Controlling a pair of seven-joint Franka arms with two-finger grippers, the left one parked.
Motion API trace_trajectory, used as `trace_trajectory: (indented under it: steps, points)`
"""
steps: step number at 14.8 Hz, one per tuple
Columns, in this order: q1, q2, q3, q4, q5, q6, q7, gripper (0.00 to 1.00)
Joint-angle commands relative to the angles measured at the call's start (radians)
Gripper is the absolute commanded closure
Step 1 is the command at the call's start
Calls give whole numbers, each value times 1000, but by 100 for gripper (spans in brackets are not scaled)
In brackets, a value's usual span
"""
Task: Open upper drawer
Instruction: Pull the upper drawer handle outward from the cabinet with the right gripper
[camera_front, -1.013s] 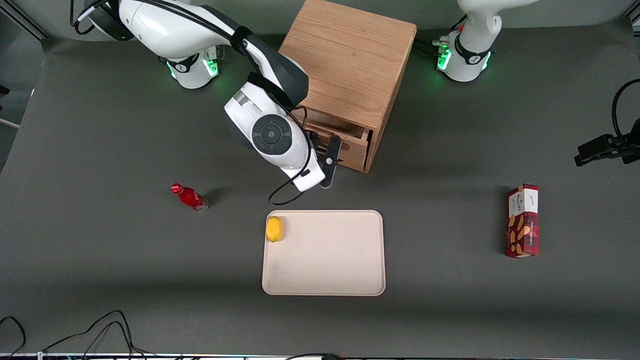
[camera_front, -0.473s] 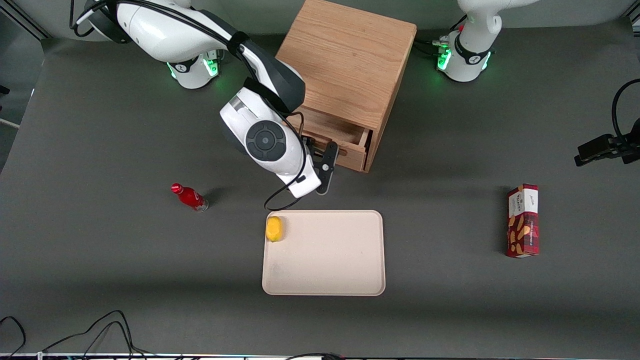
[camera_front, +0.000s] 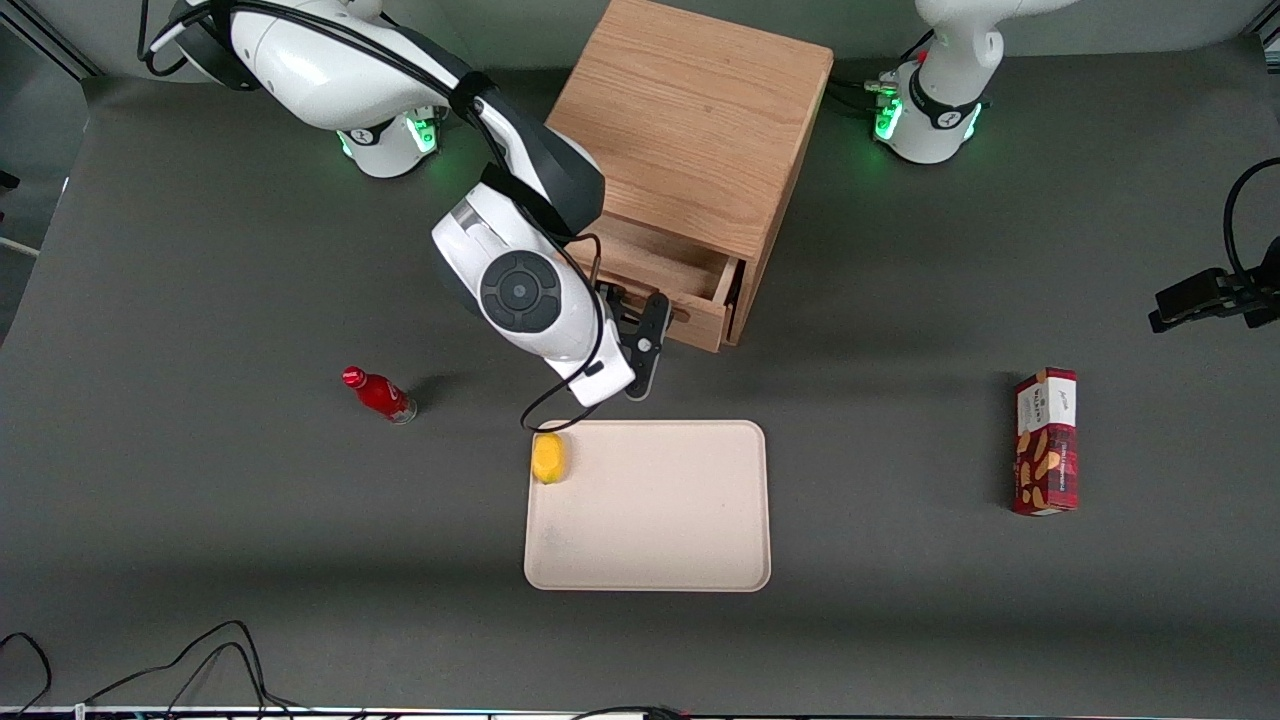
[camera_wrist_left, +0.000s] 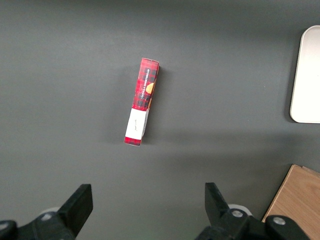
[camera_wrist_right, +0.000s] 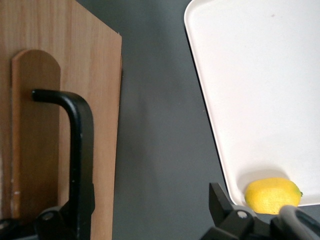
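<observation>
Farther out now, the upper drawer (camera_front: 668, 272) follows the gripper (camera_front: 655, 322), spread around its black handle (camera_wrist_right: 77, 150).

Table (camera_front: 200, 560) with cabinet (camera_front: 700, 130), tray (camera_front: 650, 540), bottle (camera_front: 380, 394), box (camera_front: 1046, 441)

Even, soft overhead light over the dark table (camera_front: 200, 250), nothing harsh. The red bottle (camera_front: 380, 395) throws a faint shadow toward the cabinet (camera_front: 700, 130); the snack box (camera_front: 1046, 440) shades toward the tray (camera_front: 650, 520). A broad dim band crosses the mat at the tray's near edge. Green glow spills from the working arm's base (camera_front: 385, 140). On the right wrist view the tray runs bright, almost washed out, and the lemon (camera_wrist_right: 272, 195) drops a soft shadow. The gripper (camera_wrist_right: 142, 212), at the upper drawer (camera_wrist_right: 100, 100) front with fingers spread, reads as slightly soft black shapes close to the lens.
</observation>
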Motion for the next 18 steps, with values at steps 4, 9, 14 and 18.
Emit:
trace_trajectory:
  steps: [4, 9, 14, 18]
  points:
    - [10, 47, -28, 46, -33, -1, -68, 0]
    - [8, 48, -47, 49, -33, -2, -94, 0]
    - [8, 58, -64, 64, -33, -2, -104, 0]
    - [3, 90, -64, 113, -33, -24, -118, 0]
